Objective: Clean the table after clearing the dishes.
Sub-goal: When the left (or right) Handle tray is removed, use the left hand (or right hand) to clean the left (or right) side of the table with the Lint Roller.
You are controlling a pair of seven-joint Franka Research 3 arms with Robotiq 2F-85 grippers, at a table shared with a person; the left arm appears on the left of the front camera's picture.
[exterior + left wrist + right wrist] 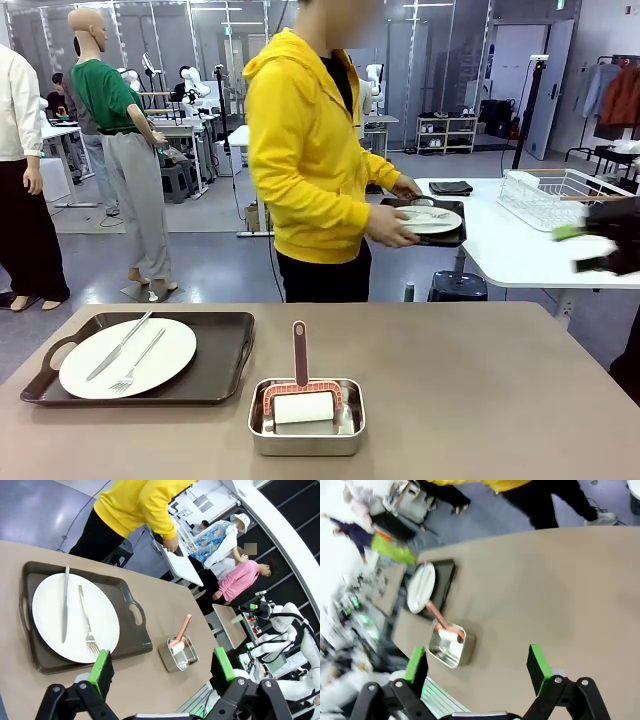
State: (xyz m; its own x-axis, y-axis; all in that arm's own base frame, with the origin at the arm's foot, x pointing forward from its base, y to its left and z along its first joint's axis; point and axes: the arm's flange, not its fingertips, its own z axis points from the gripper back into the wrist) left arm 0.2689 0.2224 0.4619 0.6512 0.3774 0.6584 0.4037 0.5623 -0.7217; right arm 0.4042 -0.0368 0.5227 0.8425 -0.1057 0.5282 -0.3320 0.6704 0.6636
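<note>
Left effector idle, right one moving. Left gripper [161, 665] has its jaws spread wide with nothing between the green pads, hanging above the table [165, 605] on the tray side of the steel pan [166, 659]. Right gripper [476, 660] is likewise wide apart and empty, high over the tabletop on the pan's opposite side. The pan sits near the table's robot-side edge, roughly mid-width, with a white roller [303, 408] lying in it. The roller's pink handle [299, 350] sticks out over the pan's far rim toward the person. Dishes are split. One dark brown tray [222, 350] is on the table just left of the pan, close but not touching, carrying a white plate [128, 357] with a knife [118, 345] and fork [137, 365] side by side on it. Second tray [455, 210] with its plate [432, 220] is off the table, well beyond the pan and to its right. It is in the hands [393, 232] of the person in the yellow hoodie [300, 150], at the edge of a white table [520, 260]; can't tell if it rests on that top. A wire dish rack [555, 195] sits farther right of the pan, on the white table.
</note>
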